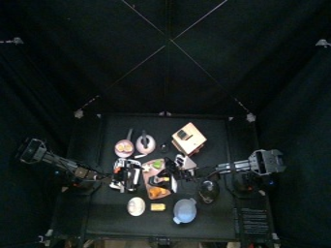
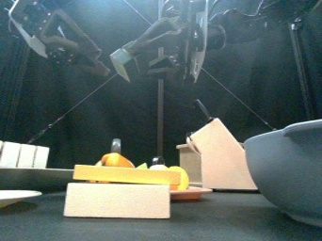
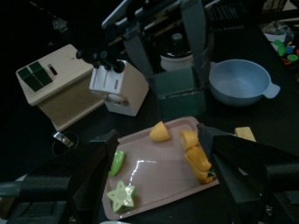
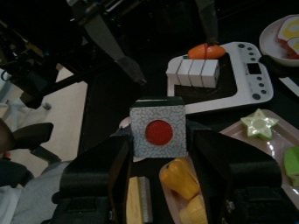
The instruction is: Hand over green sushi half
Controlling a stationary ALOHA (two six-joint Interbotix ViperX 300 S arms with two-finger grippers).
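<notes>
The right gripper (image 4: 158, 147) pinches the square sushi half (image 4: 158, 131), with its speckled green rim, white rice and red centre, aloft over the desk's middle. The left gripper (image 3: 158, 150) gapes wide above a glossy pink tray (image 3: 146, 175).

honestly can't read any text, brand or number anywhere; closest thing to a sign is a block of small white print at the desk's lower right; too small to read
</notes>
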